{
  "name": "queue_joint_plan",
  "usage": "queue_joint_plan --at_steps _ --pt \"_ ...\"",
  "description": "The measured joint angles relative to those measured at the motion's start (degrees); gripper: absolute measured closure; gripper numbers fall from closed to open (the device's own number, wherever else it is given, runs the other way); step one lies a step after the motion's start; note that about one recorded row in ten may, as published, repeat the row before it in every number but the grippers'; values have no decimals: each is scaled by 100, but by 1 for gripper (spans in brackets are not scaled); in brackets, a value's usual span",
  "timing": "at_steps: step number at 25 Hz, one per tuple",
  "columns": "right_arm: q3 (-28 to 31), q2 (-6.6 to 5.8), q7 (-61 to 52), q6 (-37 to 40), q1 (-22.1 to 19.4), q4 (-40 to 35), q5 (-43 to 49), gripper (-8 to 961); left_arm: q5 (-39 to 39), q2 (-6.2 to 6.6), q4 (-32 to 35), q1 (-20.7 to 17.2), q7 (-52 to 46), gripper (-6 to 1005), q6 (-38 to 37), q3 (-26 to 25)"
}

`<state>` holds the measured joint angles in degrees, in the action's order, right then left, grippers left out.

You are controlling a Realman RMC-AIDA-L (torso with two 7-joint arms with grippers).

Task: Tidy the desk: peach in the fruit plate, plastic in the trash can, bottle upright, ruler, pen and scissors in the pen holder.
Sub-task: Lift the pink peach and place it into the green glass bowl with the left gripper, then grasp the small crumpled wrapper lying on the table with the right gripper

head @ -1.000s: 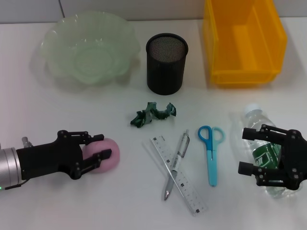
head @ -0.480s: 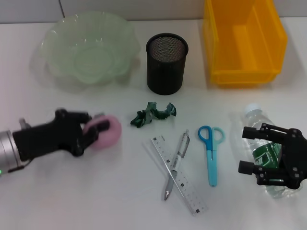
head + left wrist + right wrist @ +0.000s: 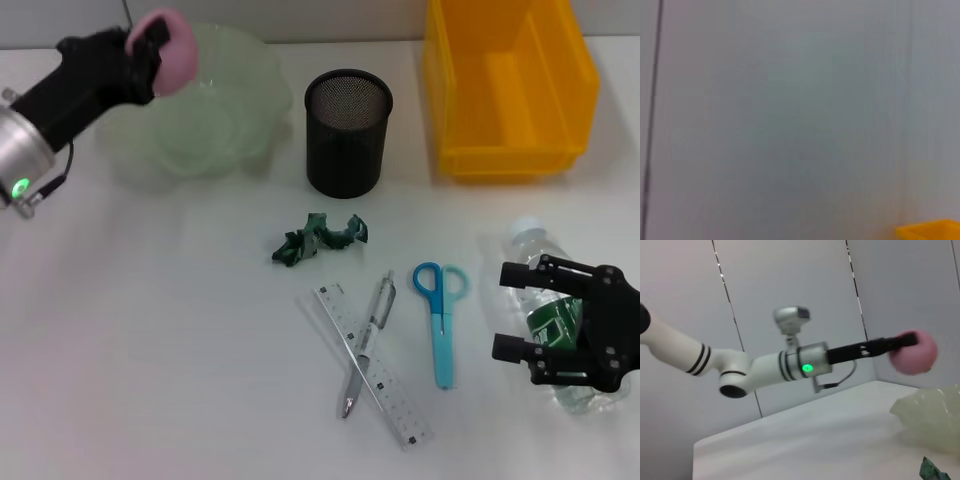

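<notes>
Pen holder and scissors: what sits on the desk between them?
Nothing. In the head view, the stretch from the pen holder down to the scissors is bare desk; the crumpled plastic lies off toward the robot's left.

left gripper [image 3: 150, 50] | carried peach [image 3: 165, 50] up off table | now over fruit plate [image 3: 240, 80] rim

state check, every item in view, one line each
left gripper: shut on peach, raised at plate's rim
peach: held in the air
fruit plate: empty
pen holder: upright, empty
trash can: empty
plastic: crumpled on desk
ruler: flat, under pen
pen: lies across ruler
scissors: closed, flat
bottle: on its side
right gripper: open over bottle
</notes>
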<state>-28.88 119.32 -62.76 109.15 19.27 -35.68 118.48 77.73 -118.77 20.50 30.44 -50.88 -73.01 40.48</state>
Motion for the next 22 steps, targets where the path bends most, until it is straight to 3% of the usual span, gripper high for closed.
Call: queue_joint_plan --at_steps 2,3,6,8,9,12,22 --pt "3 1 0 1 16 5 0 133 -209 -1 -82 172 82 930 380 -8" --pt "5 1 0 1 24 7 0 133 -339 -6 -248 447 289 933 949 -7" --pt "-5 3 0 1 65 38 0 133 -339 -6 -248 447 289 942 949 -7" --pt "-12 4 0 1 100 92 0 133 -373 -13 -342 601 433 949 1306 -8" --pt "-11 4 0 1 115 122 0 133 -610 -39 -702 947 885 952 1902 -5" --pt "1 2 0 -2 129 139 0 134 -720 -40 -830 1006 1053 933 1961 -4" --pt "42 5 0 -35 83 159 -83 134 -932 -40 -854 861 1051 540 1754 11"
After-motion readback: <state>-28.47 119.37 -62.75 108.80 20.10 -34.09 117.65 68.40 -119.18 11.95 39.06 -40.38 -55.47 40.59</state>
